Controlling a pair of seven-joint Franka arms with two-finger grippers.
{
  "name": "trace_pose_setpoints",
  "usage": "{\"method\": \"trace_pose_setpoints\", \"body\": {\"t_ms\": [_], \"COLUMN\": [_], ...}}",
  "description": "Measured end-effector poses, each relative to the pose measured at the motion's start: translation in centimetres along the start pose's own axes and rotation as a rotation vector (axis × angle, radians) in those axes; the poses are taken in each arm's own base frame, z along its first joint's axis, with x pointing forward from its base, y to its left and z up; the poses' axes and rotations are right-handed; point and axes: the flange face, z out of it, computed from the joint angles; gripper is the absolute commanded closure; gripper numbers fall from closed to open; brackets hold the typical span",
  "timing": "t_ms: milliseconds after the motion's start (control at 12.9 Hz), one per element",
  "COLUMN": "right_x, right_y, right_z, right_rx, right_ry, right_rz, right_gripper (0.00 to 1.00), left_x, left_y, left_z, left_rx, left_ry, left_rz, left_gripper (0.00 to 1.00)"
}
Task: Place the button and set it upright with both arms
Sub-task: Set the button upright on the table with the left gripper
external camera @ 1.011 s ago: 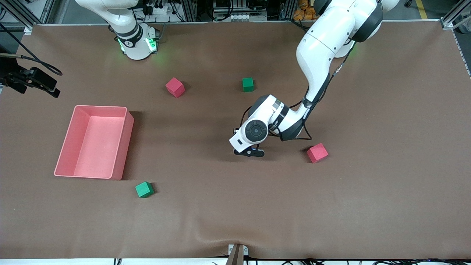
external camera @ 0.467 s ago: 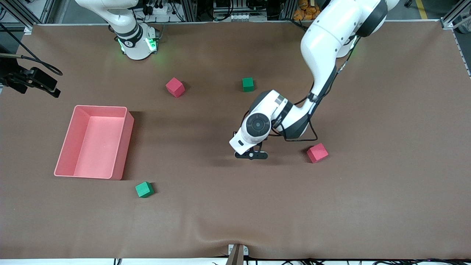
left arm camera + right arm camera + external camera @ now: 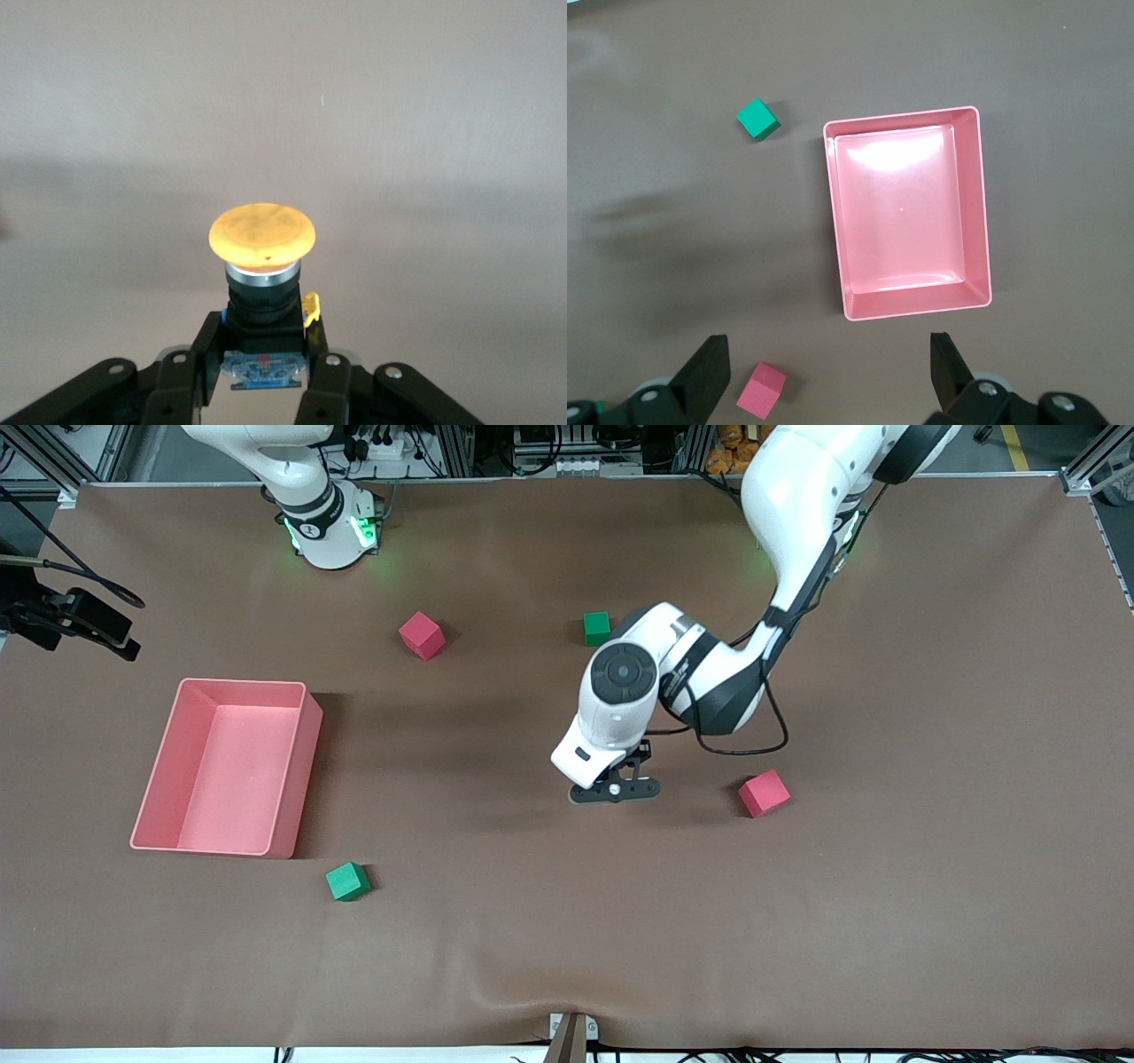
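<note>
We see pink bin [image 3: 226, 766] at right arm's end; two red cubes [image 3: 421, 635] [image 3: 764, 793], two green cubes [image 3: 347, 881] [image 3: 596, 628] scattered on brown table [image 3: 930, 886].

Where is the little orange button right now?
The button is pinched by its dark base in the left gripper, over the middle of the table, between the pink bin and the red cube at the left arm's end.

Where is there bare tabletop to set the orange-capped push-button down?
Bare brown mat lies under the left gripper, shut on the orange-capped push-button, between the pink plastic bin and the red foam cube. It is crowded nowhere; the right gripper waits open.
</note>
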Motion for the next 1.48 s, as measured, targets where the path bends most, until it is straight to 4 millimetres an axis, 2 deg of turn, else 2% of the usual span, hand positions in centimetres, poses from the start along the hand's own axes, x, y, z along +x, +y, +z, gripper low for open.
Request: {"method": "trace_pose_setpoints", "body": {"t_ms": [156,311,544,778,933,1089,1244,1322,1478], "right_x": [0.0,0.0,0.0,0.0,0.0,0.0,0.1,0.2,0.3], "right_y": [0.0,0.0,0.0,0.0,0.1,0.0,0.4,0.7,1.1], "right_z": [0.0,0.0,0.0,0.0,0.1,0.1,0.1,0.1,0.1], "right_rx": [0.000,0.001,0.001,0.001,0.001,0.011,0.028,0.035,0.039], "right_ry": [0.000,0.000,-0.001,-0.001,-0.001,-0.003,-0.006,-0.007,-0.008], "right_rz": [0.000,0.000,0.001,0.001,0.002,0.001,0.011,0.019,0.027], "right_gripper": [0.00,0.00,0.00,0.00,0.00,0.00,0.00,0.00,0.00], "left_x": [-0.8,-2.9,-6.2,-7.9,-10.5,-14.4,-17.3,-18.2,-18.7], "left_y": [0.8,2.6,5.0,6.0,7.4,8.7,9.0,9.0,8.8], "left_z": [-1.2,-0.5,3.2,5.9,9.1,14.0,18.2,19.7,21.3], "left_rx": [0.040,0.088,0.143,0.154,0.161,0.152,0.173,0.172,0.129], "left_ry": [0.089,0.190,0.364,0.507,0.632,0.740,0.805,0.848,0.940], "left_rz": [-0.096,-0.186,-0.281,-0.351,-0.324,-0.298,-0.281,-0.270,-0.284], "left_gripper": [1.00,1.00,1.00,1.00,1.00,1.00,1.00,1.00,1.00]}}
